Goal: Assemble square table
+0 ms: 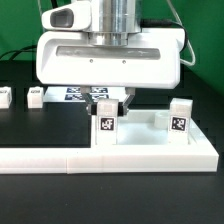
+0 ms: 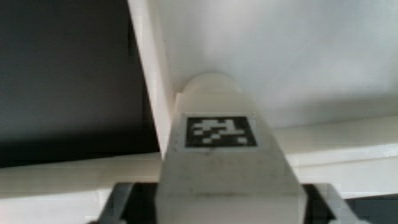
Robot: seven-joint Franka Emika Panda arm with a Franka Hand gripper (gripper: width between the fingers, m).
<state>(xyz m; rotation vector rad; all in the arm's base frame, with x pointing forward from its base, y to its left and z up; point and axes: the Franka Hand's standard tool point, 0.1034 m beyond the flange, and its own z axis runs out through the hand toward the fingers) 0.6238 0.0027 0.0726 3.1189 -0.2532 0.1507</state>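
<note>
The white square tabletop (image 1: 110, 155) lies flat at the front, rim up. Two white legs stand upright on it, each with a tag: one (image 1: 107, 124) in the middle, one (image 1: 180, 117) toward the exterior view's right. My gripper (image 1: 105, 103) comes straight down over the middle leg. In the wrist view that leg (image 2: 221, 130) fills the gap between the dark fingers (image 2: 134, 205), which press against both its sides. The tabletop (image 2: 329, 80) spreads behind it.
Two more loose white legs (image 1: 5, 98) (image 1: 35, 95) lie on the black table at the exterior view's left. The marker board (image 1: 72, 95) lies behind the gripper. The gripper's wide white body hides much of the back.
</note>
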